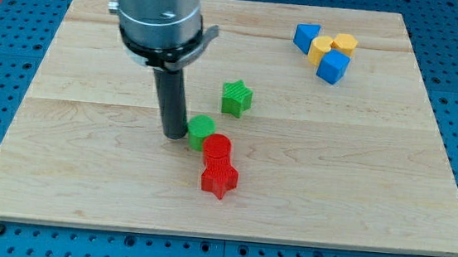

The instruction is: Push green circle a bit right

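A blue pegboard (3,50) is lying under the pale wooden bench (360,148), which is carrying no readable writing. There are no fingers: my tip (173,135) is touching the small green circle block (201,129) on the view's left side, near centre.

Bright, even light over the whole view, with sharp focus throughout.

The wooden board (359,157) is evenly lit, with no glare and only a slightly paler patch near the view's top. Shadows are soft and short: a faint dark smudge sits at the foot of the rod by my tip (173,135), and thin ones edge the blocks. The metal housing (154,10) above shows mild sheen. Colours read saturated; edges show no evident blur or bending.
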Robot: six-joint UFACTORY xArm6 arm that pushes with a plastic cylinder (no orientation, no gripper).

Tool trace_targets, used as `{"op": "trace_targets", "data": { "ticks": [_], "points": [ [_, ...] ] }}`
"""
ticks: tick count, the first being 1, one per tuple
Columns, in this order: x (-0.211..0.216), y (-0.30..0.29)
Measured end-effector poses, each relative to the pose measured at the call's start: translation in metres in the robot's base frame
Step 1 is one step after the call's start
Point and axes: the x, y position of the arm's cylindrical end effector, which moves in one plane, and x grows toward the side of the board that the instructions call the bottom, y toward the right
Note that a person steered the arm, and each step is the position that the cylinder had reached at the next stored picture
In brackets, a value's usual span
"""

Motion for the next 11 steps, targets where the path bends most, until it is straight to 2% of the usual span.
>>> {"op": "trace_targets", "data": {
  "ticks": [3, 5, 7, 11],
  "points": [
    [-0.009, -0.005],
    [-0.009, 0.018],
    [-0.009, 0.013],
    [-0.010, 0.038]
  ]
}}
